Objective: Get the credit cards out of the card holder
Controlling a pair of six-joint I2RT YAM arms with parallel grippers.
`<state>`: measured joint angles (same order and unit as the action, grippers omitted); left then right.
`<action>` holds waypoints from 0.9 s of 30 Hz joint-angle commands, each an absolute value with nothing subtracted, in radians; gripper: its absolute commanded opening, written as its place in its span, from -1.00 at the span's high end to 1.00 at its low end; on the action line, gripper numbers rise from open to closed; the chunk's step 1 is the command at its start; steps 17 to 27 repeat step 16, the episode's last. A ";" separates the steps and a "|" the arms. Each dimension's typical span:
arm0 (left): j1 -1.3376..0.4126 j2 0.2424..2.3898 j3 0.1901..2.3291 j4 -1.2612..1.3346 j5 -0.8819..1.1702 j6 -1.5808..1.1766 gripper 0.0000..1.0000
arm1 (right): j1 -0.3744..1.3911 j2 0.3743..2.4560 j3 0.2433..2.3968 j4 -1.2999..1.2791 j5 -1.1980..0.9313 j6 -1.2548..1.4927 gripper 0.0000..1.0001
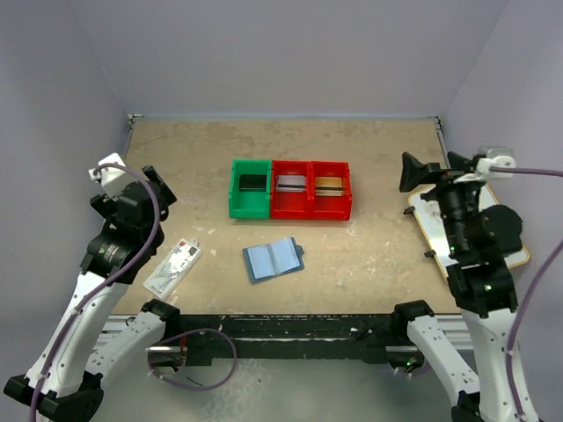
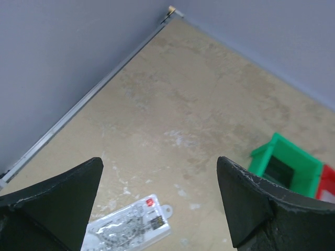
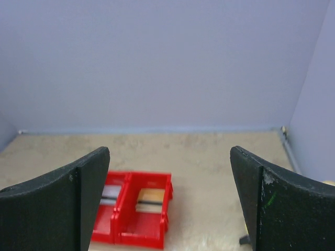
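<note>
- The card holder (image 1: 274, 260) lies open and flat on the table (image 1: 369, 255), light blue side up. It is near the front edge, about midway between the two arms.
- Just behind the card holder is a row of three bins, and each bin has one of the credit cards in it.
- A dark card (image 1: 252, 183) is in the green bin (image 1: 236, 207). A silver-grey card (image 1: 291, 183) is in the middle red bin (image 1: 294, 212). A gold card (image 1: 329, 184) is in the right red bin (image 1: 332, 212).
- The card holder's slots look bare, but from above I cannot tell for sure if a card hides inside.
- The cards are probably light, thin, stiff and slippery. A flat one is hard to pinch, so it is best to grab an edge that sticks out.
- The card holder is probably soft and light. It may slide or lift when a card is pulled, so one claw should press it down.
- The left claw (image 2: 159, 167) hangs well to the left of the card holder. Its fingers are wide apart and hold nothing.
- The right claw (image 3: 170, 157) hangs well to the right of the card holder. It is also wide apart and holds nothing.
- A white packet (image 1: 173, 264) lies to the left of the card holder.
- The table is tan with pale scuffs. It looks hard and smooth, so things may skid on it.
- Plain pale purple walls (image 1: 281, 53) close it in on three sides.
- A board (image 1: 519, 253) lies under the right arm.
</note>
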<state>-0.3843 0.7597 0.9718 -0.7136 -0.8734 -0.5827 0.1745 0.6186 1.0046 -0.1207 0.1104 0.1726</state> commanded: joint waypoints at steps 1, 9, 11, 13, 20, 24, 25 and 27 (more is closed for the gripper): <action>-0.380 0.745 1.224 -0.701 -0.818 -0.569 -0.75 | 0.172 0.642 1.153 -0.252 0.090 0.063 -1.00; -0.380 0.754 1.473 -0.800 -0.833 -0.528 -0.75 | 0.172 0.627 1.190 -0.272 0.085 0.058 -1.00; -0.380 0.737 1.475 -0.810 -0.849 -0.518 -0.75 | 0.171 0.626 1.193 -0.270 0.083 0.058 -1.00; -0.380 0.722 1.468 -0.816 -0.864 -0.506 -0.75 | 0.172 0.628 1.193 -0.270 0.075 0.060 -1.00; -0.380 0.713 1.446 -0.824 -0.889 -0.496 -0.75 | 0.172 0.637 1.188 -0.281 0.066 0.070 -1.00; -0.380 0.713 1.446 -0.824 -0.889 -0.496 -0.75 | 0.172 0.637 1.188 -0.281 0.066 0.070 -1.00; -0.380 0.713 1.446 -0.824 -0.889 -0.496 -0.75 | 0.172 0.637 1.188 -0.281 0.066 0.070 -1.00; -0.380 0.713 1.446 -0.824 -0.889 -0.496 -0.75 | 0.172 0.637 1.188 -0.281 0.066 0.070 -1.00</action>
